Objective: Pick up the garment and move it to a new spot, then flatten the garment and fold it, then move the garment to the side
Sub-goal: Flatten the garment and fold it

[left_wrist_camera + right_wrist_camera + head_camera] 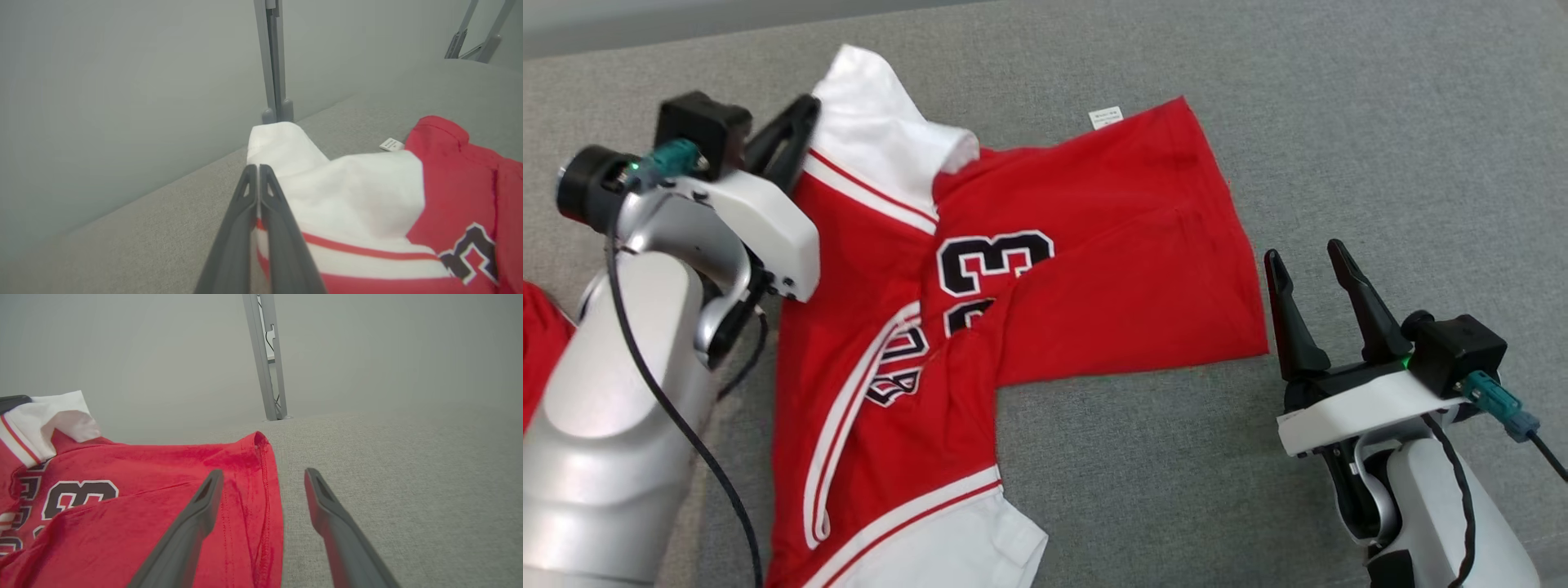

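Red jersey: the garment, a red knit sports jersey (1094, 245) (449, 196) (163, 469) with white sleeves, white-and-red stripes and a black 33, lies spread on the grey woven surface (1380, 122), on the near side of the upright grey metal post (273, 61) (265, 375).
Sleeve nearest the post: white, and through my left wrist camera I see its tip just in front of the post's foot.
Left pincer: my left gripper (805, 106) (257, 167) has its two dark fingers pressed together on the outer edge of that white sleeve, pinching it. A sliver of white and red cloth shows in the slit between them, and the tips point toward the post.
Right pincer: my right gripper (1307, 253) (263, 473) stands spread wide with nothing in it, just beside the jersey's red hem. In its wrist camera the hem edge runs up toward the post between the two fingers.
White label: a small white paper-like tag (1105, 117) (390, 144) lies at the jersey's edge, to the right of the post's foot in my left wrist camera.
Other red cloth: I see a scrap of red fabric (539, 343) beside my left forearm, well nearer to me than the post.
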You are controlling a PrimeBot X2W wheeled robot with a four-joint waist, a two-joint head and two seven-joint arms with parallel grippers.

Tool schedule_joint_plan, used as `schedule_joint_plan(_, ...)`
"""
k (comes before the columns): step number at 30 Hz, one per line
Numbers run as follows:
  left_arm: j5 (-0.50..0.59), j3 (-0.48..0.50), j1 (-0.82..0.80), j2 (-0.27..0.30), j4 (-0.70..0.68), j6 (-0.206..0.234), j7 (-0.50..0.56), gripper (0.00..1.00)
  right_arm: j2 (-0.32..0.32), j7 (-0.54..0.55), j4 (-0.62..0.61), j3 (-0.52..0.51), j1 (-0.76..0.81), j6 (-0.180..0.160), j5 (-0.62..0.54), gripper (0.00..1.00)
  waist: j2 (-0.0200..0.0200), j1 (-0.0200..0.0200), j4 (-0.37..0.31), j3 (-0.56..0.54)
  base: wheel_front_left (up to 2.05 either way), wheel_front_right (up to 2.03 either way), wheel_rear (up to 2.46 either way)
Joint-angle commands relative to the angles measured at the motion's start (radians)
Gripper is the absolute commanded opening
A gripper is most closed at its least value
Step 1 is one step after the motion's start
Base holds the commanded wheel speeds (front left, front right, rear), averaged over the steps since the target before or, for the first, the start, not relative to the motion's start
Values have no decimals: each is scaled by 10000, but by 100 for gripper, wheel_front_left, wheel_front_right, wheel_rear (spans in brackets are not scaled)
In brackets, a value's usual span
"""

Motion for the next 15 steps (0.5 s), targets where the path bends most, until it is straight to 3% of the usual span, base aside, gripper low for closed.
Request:
schedule_joint_plan(1,-208,66,-454,155,204,-48,41,0,-49,-72,-64,40,-136,-3,87,100,0,0,-178,185,0,0,0)
schedule_joint_plan(7,-177,-195,-1847,813,1156,-84,-223,0,-52,-72,-129,311,-348,-3,287,100,0,0,-553,537,0,0,0)
schedule_joint_plan(13,-288,-298,-2707,945,2221,-57,-706,0,-49,-72,-162,420,-427,-3,379,100,0,0,-724,659,0,0,0)
schedule_joint_plan(14,-249,-258,-2848,955,2523,68,-735,100,-47,-72,-163,435,-433,-3,401,100,0,0,-742,658,0,0,0)
schedule_joint_plan(15,-237,-250,-2954,913,2769,124,-803,100,-47,-72,-156,452,-439,-3,410,100,0,0,-755,643,0,0,0)
